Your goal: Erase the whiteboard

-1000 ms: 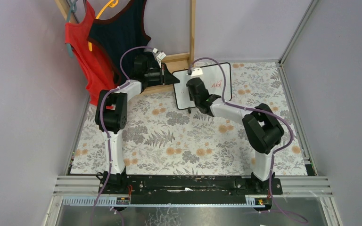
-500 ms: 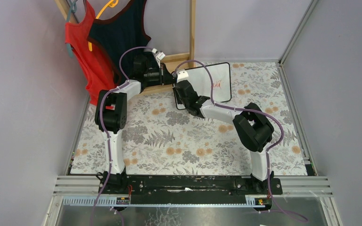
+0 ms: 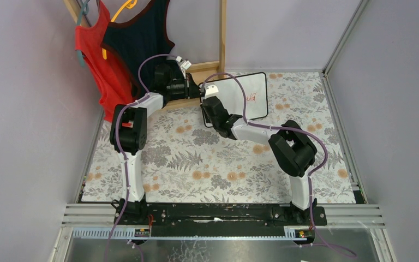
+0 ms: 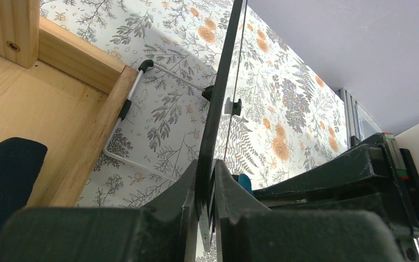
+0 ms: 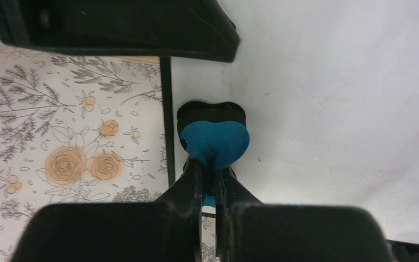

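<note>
The whiteboard (image 3: 245, 97) stands upright at the back of the table, white with a thin black frame and red writing (image 3: 251, 97) near its right side. My left gripper (image 3: 195, 90) is shut on the board's left edge; in the left wrist view its jaws (image 4: 209, 174) clamp the thin black frame (image 4: 221, 82). My right gripper (image 3: 213, 105) is shut on a blue eraser (image 5: 214, 139), pressed against the white board face (image 5: 327, 109) near its left edge. The board's wire stand (image 4: 128, 103) shows behind it.
A wooden base and post (image 3: 207, 68) stand behind the board's left end. Red and dark tops (image 3: 114, 49) hang at the back left. The floral cloth (image 3: 207, 164) covers the table. Grey walls close in on both sides.
My right gripper with the eraser has swept left across the board, from within its left half to the board's left edge. The left gripper has kept its hold.
</note>
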